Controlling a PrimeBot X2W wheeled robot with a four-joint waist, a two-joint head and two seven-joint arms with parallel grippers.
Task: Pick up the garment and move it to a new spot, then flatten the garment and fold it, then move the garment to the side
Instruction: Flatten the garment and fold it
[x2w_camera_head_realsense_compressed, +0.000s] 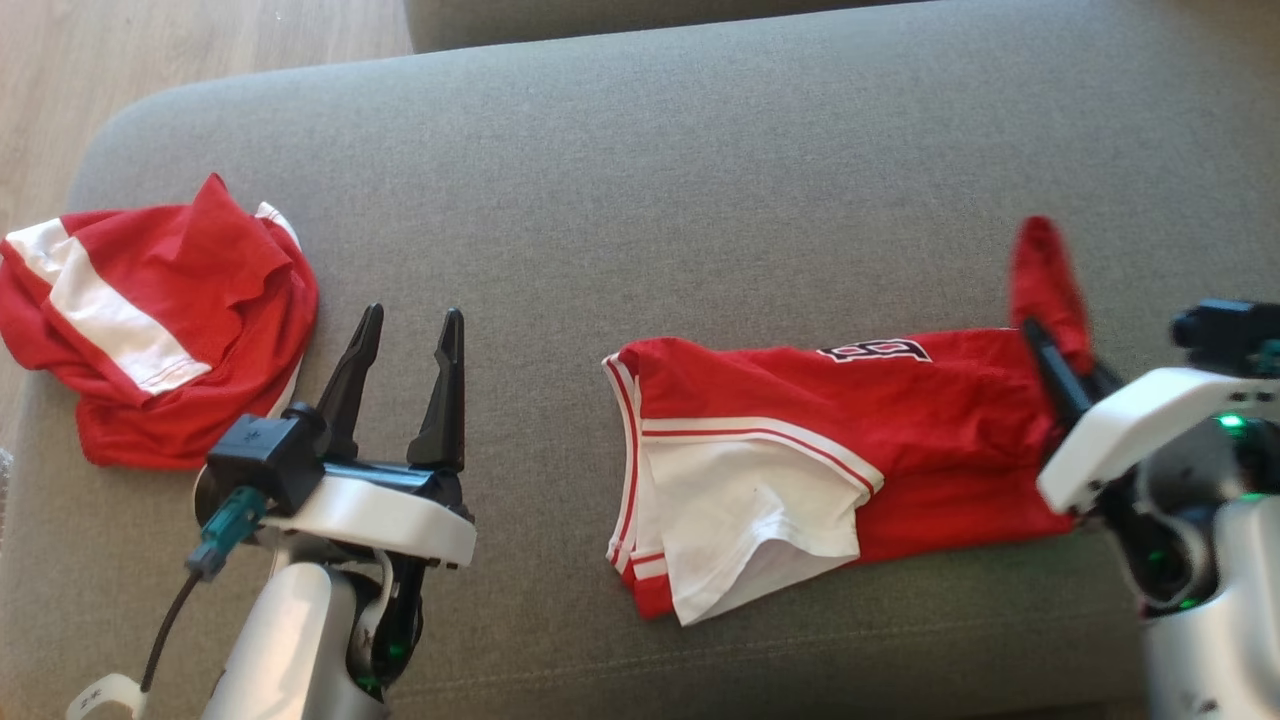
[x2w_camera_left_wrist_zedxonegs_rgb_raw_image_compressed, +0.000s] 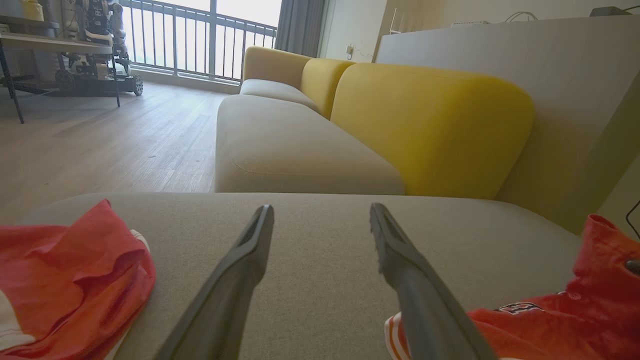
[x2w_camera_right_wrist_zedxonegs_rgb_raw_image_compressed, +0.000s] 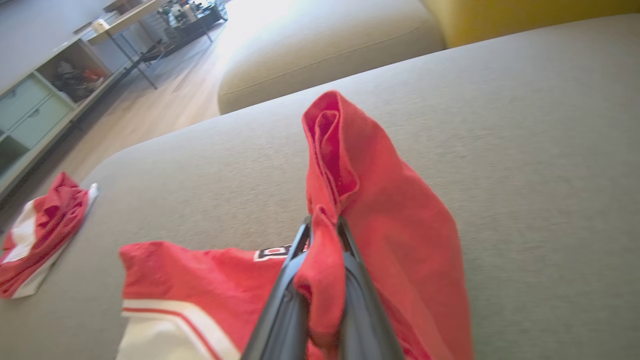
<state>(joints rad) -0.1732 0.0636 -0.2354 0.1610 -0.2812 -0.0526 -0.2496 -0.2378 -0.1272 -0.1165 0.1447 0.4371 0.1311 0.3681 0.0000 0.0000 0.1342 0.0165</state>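
Head view: the garment (x2w_camera_head_realsense_compressed: 800, 430), a red jersey with a white panel and white trim, lies stretched across the grey cushion (x2w_camera_head_realsense_compressed: 640, 150), right of centre. A black and white patch shows near its far edge. My right end effector (x2w_camera_head_realsense_compressed: 1035, 335) is clamped on the jersey's right end, and a red fold of cloth stands up above the fingers while the rest of the jersey lies on the cushion.

In the right wrist view the two dark fingers (x2w_camera_right_wrist_zedxonegs_rgb_raw_image_compressed: 285, 300) are pressed together with a bunched strip of red fabric between them, and more cloth (x2w_camera_right_wrist_zedxonegs_rgb_raw_image_compressed: 400, 225) drapes over to the right.

My left end effector (x2w_camera_head_realsense_compressed: 412, 313) is spread wide and holds nothing. It sits over bare cushion between the jersey and a second red and white cloth (x2w_camera_head_realsense_compressed: 150, 320), which lies crumpled near the cushion's left end, beside the wooden floor (x2w_camera_head_realsense_compressed: 150, 50).

In the left wrist view that crumpled cloth (x2w_camera_left_wrist_zedxonegs_rgb_raw_image_compressed: 70, 270) shows at the lower left, the jersey (x2w_camera_left_wrist_zedxonegs_rgb_raw_image_compressed: 550, 320) at the lower right, and a yellow backrest (x2w_camera_left_wrist_zedxonegs_rgb_raw_image_compressed: 430, 130) beyond.
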